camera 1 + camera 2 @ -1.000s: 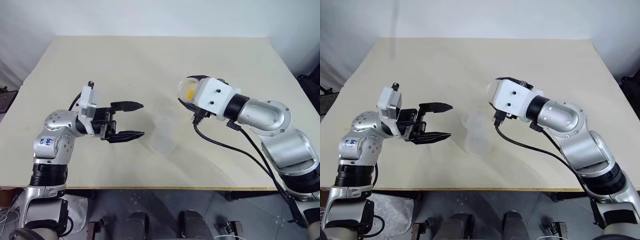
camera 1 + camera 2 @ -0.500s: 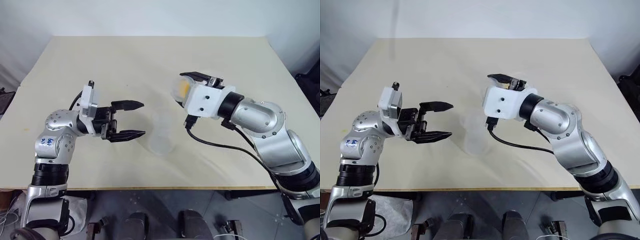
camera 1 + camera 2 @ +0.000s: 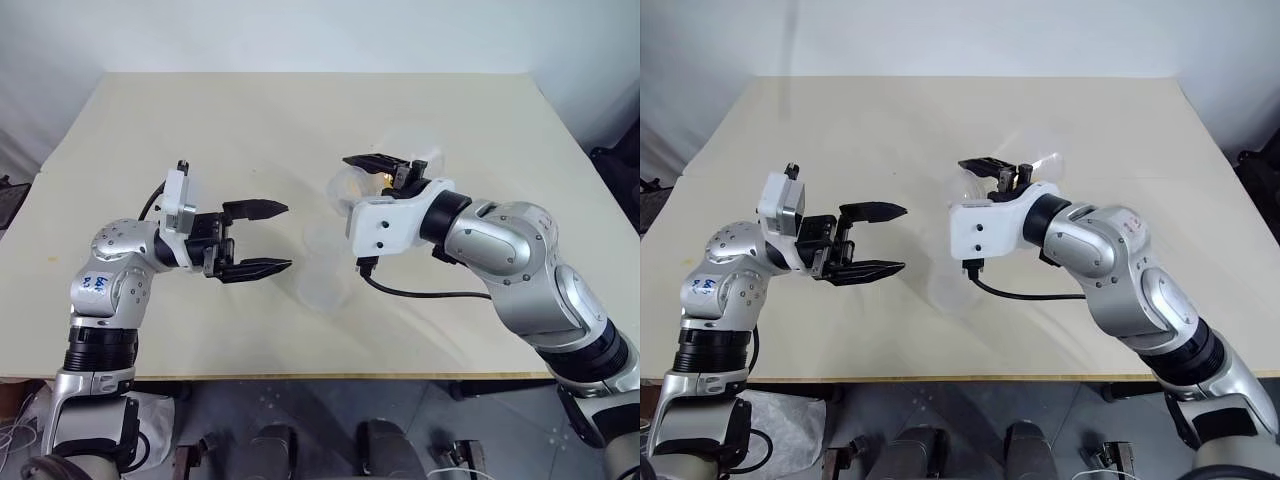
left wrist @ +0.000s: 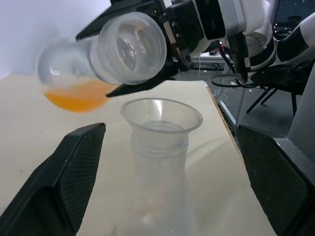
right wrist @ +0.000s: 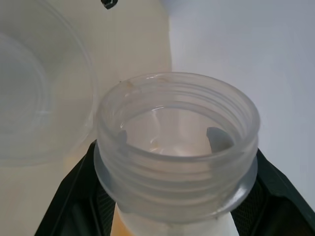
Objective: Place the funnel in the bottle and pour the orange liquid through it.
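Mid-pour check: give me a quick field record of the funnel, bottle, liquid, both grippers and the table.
funnel: clear funnel seated in the mouth of the bottle
bottle: clear conical flask standing upright on the table, between the two grippers
orange liquid: orange liquid inside the clear container, none seen leaving its mouth
container: tilted on its side, mouth near and above the funnel
right gripper: right gripper shut on the container's neck
left gripper: left gripper open, beside the bottle, not touching it
table: beige table
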You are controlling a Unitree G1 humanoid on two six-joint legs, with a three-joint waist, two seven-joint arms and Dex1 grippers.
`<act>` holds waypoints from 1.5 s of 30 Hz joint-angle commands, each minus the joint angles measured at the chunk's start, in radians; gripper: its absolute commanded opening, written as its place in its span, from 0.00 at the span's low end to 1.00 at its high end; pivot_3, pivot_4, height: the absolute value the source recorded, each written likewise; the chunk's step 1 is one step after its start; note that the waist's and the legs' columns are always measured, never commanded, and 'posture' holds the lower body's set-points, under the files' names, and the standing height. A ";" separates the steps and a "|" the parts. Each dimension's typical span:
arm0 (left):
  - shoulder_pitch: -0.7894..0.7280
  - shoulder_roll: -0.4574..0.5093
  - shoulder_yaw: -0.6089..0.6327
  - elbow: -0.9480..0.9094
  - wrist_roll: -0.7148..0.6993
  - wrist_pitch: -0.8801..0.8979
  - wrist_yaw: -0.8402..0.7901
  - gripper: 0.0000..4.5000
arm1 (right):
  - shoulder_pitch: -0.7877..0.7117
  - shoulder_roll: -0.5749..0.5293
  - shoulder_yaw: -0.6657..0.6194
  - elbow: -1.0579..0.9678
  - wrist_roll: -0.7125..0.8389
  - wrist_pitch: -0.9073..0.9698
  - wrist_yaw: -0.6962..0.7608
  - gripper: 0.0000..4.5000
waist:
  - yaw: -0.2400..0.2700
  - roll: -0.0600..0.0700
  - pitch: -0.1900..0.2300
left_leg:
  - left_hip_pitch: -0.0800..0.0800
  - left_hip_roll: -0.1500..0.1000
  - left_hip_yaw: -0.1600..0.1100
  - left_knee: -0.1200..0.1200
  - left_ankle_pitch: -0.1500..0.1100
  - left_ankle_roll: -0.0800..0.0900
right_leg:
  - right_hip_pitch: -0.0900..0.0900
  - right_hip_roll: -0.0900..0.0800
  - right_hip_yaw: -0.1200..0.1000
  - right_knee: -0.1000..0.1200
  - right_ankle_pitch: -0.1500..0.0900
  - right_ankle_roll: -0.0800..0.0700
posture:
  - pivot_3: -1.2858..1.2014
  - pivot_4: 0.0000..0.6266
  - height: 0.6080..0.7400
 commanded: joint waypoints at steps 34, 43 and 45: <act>0.028 0.051 0.049 -0.073 -0.022 0.016 0.017 1.00 | -0.039 0.065 -0.033 0.053 -0.262 -0.277 0.070 0.55 | -0.002 0.000 0.000 | 0.000 0.000 0.000 0.000 0.000 0.000 | -0.001 0.000 0.000 0.002 0.000 0.000 | 0.52 0.24 1.00; 0.026 0.039 0.044 -0.069 -0.016 0.008 0.022 1.00 | -0.057 0.066 -0.043 0.063 -0.279 -0.306 0.079 0.55 | -0.001 0.000 0.000 | 0.000 0.000 0.000 0.000 0.000 0.000 | -0.001 0.000 0.000 0.002 0.000 0.000 | 0.52 0.24 1.00; 0.023 0.036 0.042 -0.066 -0.014 0.006 0.022 1.00 | -0.060 0.065 -0.046 0.064 -0.282 -0.309 0.080 0.55 | -0.001 0.000 0.000 | 0.000 0.000 0.000 0.000 0.000 0.000 | -0.001 0.000 0.000 0.002 0.000 0.000 | 0.52 0.24 1.00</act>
